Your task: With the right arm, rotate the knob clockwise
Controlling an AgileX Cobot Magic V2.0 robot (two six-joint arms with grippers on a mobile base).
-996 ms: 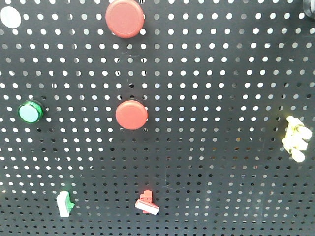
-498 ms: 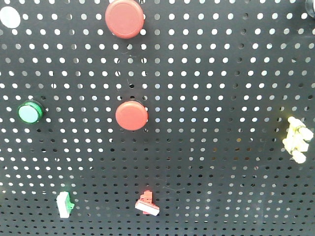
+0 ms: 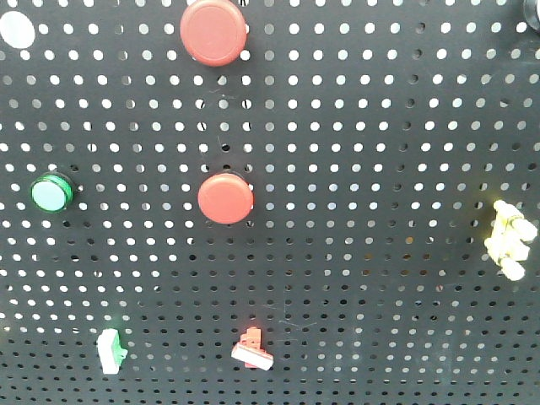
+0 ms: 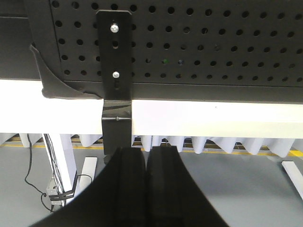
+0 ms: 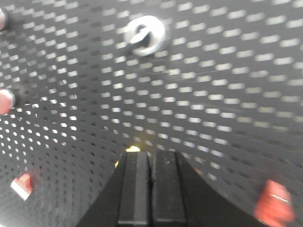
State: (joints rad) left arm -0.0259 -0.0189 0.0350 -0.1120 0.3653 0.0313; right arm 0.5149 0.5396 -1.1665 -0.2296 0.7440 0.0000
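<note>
in the front view i see the black pegboard with two red push buttons, a green button, small green and red switches and a yellow part at the right edge, no arm in sight. from the left wrist, the left gripper sits pressed together below the board's mounting bracket. from the right wrist, blurred, the right gripper is closed on nothing, and the silver knob is on the board above it, well apart.

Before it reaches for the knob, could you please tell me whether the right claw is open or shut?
Shut. In the right wrist view the right claw has its two fingers pressed together with nothing between them, short of the perforated panel.
</note>
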